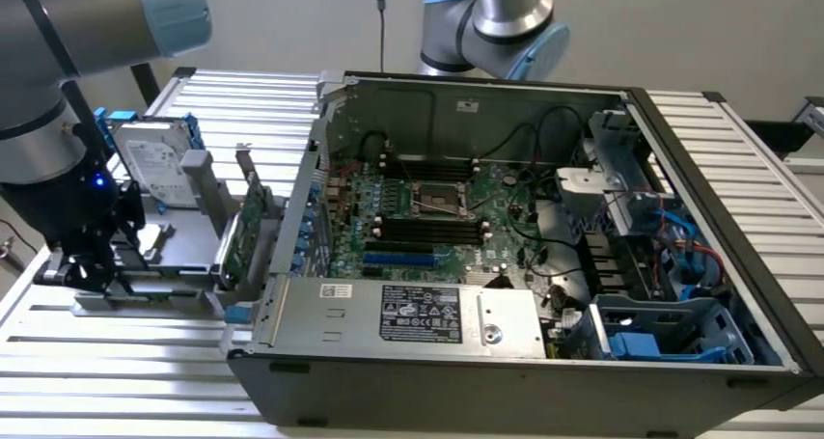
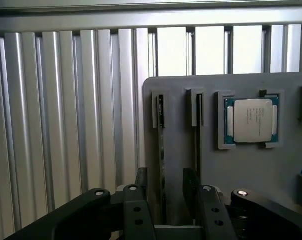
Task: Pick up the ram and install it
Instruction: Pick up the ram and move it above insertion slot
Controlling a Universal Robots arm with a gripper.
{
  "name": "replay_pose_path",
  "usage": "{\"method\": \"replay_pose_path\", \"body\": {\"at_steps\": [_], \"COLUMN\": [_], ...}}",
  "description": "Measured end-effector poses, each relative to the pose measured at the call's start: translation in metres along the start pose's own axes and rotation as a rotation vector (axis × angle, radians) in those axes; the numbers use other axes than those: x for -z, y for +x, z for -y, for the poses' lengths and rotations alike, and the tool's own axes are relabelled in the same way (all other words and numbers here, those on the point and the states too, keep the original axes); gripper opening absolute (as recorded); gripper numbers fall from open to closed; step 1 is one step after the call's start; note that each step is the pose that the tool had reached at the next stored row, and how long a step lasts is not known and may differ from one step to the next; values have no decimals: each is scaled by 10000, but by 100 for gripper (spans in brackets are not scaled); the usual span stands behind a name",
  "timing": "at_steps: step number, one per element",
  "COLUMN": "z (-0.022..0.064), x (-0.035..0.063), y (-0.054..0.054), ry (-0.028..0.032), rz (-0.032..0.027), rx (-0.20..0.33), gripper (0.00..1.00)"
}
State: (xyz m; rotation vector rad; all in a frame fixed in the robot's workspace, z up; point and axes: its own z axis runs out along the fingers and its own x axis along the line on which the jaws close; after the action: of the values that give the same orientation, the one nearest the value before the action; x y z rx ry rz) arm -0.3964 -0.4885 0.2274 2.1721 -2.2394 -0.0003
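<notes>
Grey tray point(image 2: 240, 170) with ram point(image 2: 161, 142), processor chip point(image 2: 251, 120)

Robotics lab bench. A ribbed aluminium table point(image 1: 116, 357) carries an open computer case point(image 1: 515, 386) with its motherboard point(image 1: 425, 217) exposed. A grey parts holder point(image 1: 174, 236) sits to its left. One robot arm point(image 1: 52, 63) stands near left, a second arm point(image 1: 496, 19) far behind.

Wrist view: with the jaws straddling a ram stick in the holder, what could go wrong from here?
The ram sits off-centre between the open jaws, so closing may tilt it. The second stick stands close beside one jaw and might get knocked or pinched.
</notes>
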Motion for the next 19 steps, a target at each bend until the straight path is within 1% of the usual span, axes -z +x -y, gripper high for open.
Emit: {"method": "replay_pose_path", "body": {"at_steps": [6, 9, 12, 19], "z": [5, 6, 8, 9], "x": [-46, -65, -93, -169], "y": [28, 39, 48, 57], "ry": [2, 2, 13, 51], "rz": [48, 83, 130, 207], "rx": [117, 185, 255, 359], "gripper": [42, 42, 42, 42]}}
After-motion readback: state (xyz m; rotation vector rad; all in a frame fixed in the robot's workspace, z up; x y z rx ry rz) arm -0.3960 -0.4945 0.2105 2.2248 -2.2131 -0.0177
